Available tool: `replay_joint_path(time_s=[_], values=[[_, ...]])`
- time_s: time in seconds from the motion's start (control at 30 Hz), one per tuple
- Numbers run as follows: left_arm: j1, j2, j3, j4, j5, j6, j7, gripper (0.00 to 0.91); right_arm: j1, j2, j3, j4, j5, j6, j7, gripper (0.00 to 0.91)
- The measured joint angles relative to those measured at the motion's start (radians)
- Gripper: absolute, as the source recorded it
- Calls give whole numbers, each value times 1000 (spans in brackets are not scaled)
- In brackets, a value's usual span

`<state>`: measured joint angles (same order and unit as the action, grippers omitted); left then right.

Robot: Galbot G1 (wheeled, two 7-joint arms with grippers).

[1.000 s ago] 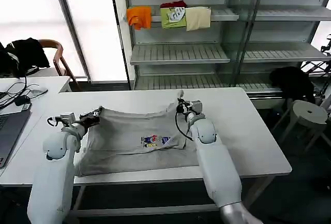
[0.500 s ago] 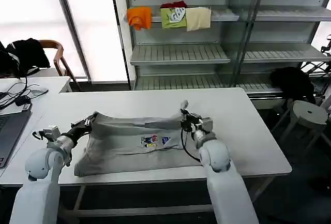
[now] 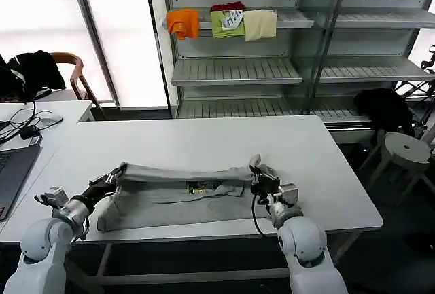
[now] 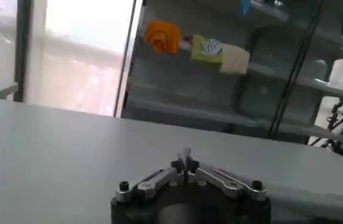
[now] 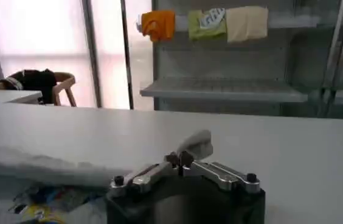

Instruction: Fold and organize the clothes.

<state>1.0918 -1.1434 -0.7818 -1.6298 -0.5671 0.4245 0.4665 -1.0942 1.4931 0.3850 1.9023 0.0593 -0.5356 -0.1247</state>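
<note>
A light grey shirt (image 3: 170,199) lies across the front of the white table (image 3: 204,141), its far edge doubled over toward me as a long raised fold. A bit of the chest print (image 3: 197,187) peeks out under the fold. My left gripper (image 3: 115,174) is shut on the fold's left corner, and a sliver of cloth sticks up between its fingertips (image 4: 185,163). At the right corner my right gripper (image 3: 259,172) is also shut, with a tuft of grey fabric (image 5: 197,144) pinched in it (image 5: 179,159). The shirt (image 5: 38,165) stretches away from it, with the print (image 5: 38,208) below.
Behind the table stands a metal shelf (image 3: 234,70) with orange (image 3: 183,22), green (image 3: 228,21) and cream (image 3: 260,24) folded clothes. A laptop (image 3: 12,168) and cables lie on the left desk. A chair with black garments (image 3: 37,70) stands at the left, a stool (image 3: 406,150) at the right.
Both grippers have drawn the shirt's far edge toward the table's front, folding the upper part over the lower. The chest print is now mostly covered.
</note>
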Motion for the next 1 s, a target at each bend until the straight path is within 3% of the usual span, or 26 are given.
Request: replay_joint_path(time_s=[0.13,0.17,0.2,0.23,0.8,1.0], values=[[31,0,-4,-13,3,-14,15,10,-32,1,6,7,-13,8,-5,0],[40,-2,-4,-14,7,-18,17,30,-37,0,8,8,-16,9,-5,907],[47,-4,-4,-15,13,-22,19,675,-43,0,9,10,-19,10,-5,907],[53,-6,-3,-16,20,-26,19,907,-49,1,10,10,-21,10,-4,907],[103,-25,-16,-74,153,-46,-37,907,-109,-17,81,35,-154,27,60,907],[127,-46,-24,-118,176,-25,-92,907,-114,-31,126,71,-127,30,62,907]])
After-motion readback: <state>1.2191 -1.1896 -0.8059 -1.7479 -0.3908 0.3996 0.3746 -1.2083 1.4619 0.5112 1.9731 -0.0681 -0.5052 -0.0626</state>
